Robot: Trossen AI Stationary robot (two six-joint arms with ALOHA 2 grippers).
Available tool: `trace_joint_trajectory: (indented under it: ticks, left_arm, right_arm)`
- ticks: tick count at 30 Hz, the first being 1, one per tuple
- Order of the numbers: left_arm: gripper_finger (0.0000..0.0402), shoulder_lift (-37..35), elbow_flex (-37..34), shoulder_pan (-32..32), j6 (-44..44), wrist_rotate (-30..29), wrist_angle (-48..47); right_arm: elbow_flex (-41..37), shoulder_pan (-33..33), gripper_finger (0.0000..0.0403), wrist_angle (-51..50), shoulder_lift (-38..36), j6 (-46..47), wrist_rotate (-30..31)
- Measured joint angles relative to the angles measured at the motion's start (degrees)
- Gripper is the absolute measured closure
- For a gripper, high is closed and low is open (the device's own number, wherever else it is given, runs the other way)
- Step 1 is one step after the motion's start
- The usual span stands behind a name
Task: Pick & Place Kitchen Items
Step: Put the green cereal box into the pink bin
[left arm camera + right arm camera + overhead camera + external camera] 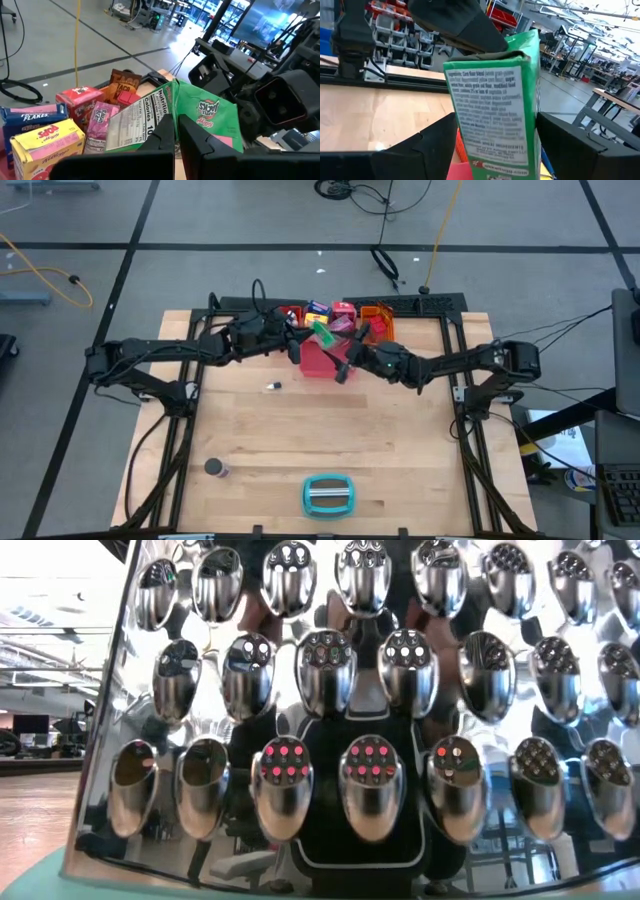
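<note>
Near counter (300,435) edge: teal object (328,494), dark can (213,468).

Far side, over pink tray (318,360): left gripper (176,131) jaws clamp green box (200,117). Right gripper (495,131) jaws spread around it.

Judgement: handover or placing step; next needs aligned, steady transfer.

The high view looks straight down on the whole table (300,430). The low view sits pressed against a shiny dimpled grater (350,740) near the table's front edge. Both wrist views look closely at the same green box (200,115) (495,110) from opposite sides.
</note>
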Motion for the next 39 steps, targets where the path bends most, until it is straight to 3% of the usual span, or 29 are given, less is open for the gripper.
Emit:
trace_joint_trajectory:
  ticks: [5,8,16,18,32,35,39]
  left_arm:
    - [0.0401,-0.04,0.0,-0.24,0.02,0.12,0.44]
    - [0.0401,-0.04,0.02,-0.59,0.06,-0.14,0.59]
    - [0.0401,-0.07,0.02,-0.74,0.27,-0.04,-0.19]
    - [0.04,-0.07,0.02,-0.76,1.31,0.07,-0.59]
    - [0.0399,-3.72,0.09,-0.04,15.64,1.31,-9.43]
    - [0.0399,-5.6,0.07,0.08,18.51,-1.4,-11.57]
    - [0.0399,-8.39,0.07,0.08,19.84,-10.0,-16.1]
  right_arm:
    - [1.18,0.05,0.0142,0.13,-0.09,0.79,3.12]
    - [1.19,-0.05,0.0163,0.19,-0.09,1.53,3.61]
    - [1.19,-0.08,0.0315,-0.28,-0.09,4.15,4.25]
    - [1.19,-0.08,0.0335,-0.45,-0.09,3.95,4.28]
    - [1.43,-0.54,0.0333,-6.44,-0.92,8.86,2.47]
    - [1.29,-0.74,0.0337,-7.18,-1.18,9.31,4.3]
    - [1.19,-1.43,0.0337,-10.35,-1.05,11.31,4.16]
